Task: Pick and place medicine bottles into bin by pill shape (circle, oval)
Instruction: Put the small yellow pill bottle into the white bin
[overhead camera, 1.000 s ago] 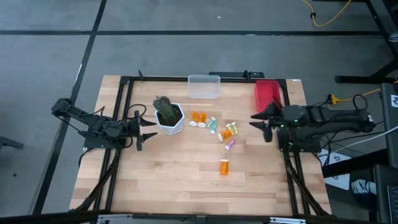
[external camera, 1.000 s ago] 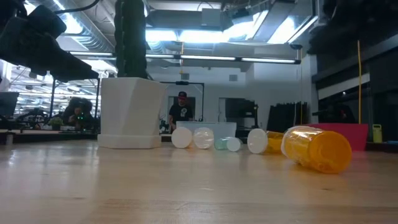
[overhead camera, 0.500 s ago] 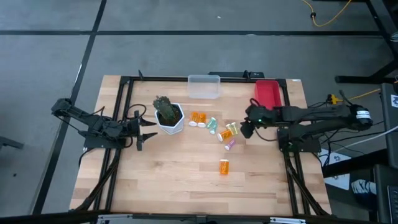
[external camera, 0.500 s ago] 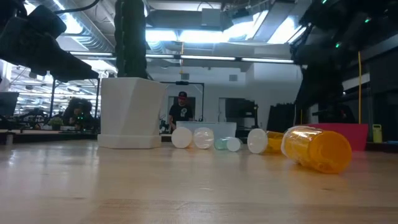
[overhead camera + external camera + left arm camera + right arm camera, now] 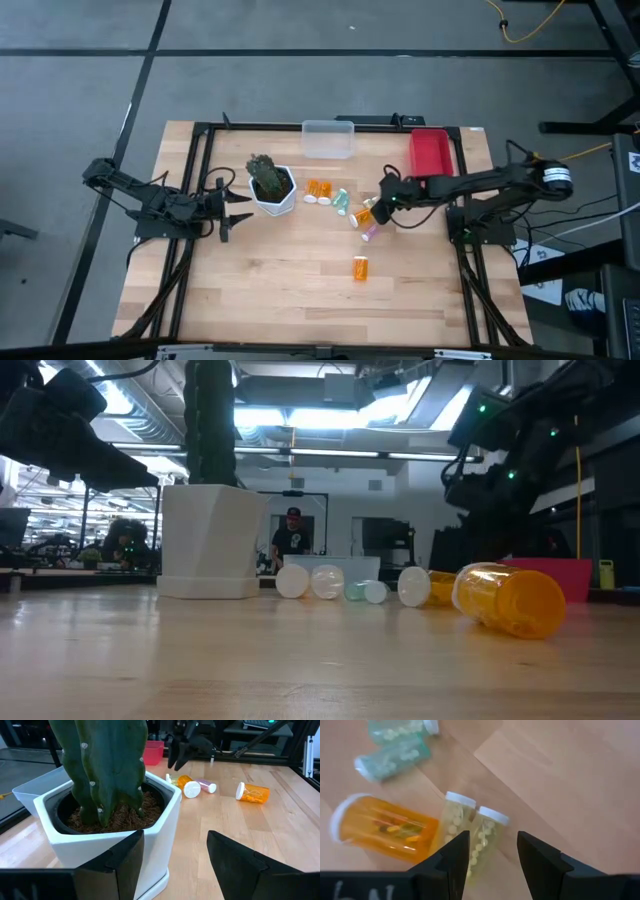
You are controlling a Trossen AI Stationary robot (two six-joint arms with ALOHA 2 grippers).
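Several small medicine bottles lie on their sides mid-table: an orange one (image 5: 318,188), a green pair (image 5: 341,201), a yellowish pair (image 5: 366,213), a pink one (image 5: 370,233) and a lone orange one (image 5: 360,267). My right gripper (image 5: 383,203) hovers open, tipped down, just above the yellowish pair (image 5: 470,832). An orange bottle (image 5: 385,827) and the green ones (image 5: 395,757) lie beside that pair. My left gripper (image 5: 243,203) waits open at the table's left, next to the white plant pot (image 5: 115,820).
A clear bin (image 5: 328,139) and a red bin (image 5: 430,150) stand at the table's far edge. The hexagonal pot with a cactus (image 5: 270,185) stands left of the bottles. Bare wood lies toward the near edge around the lone orange bottle (image 5: 510,600).
My right gripper has come a little leftward from just right of the bottles in the middle, mostly sinking and tipping its fingers downward. Its fingers keep the same gap. The bottles have not moved.
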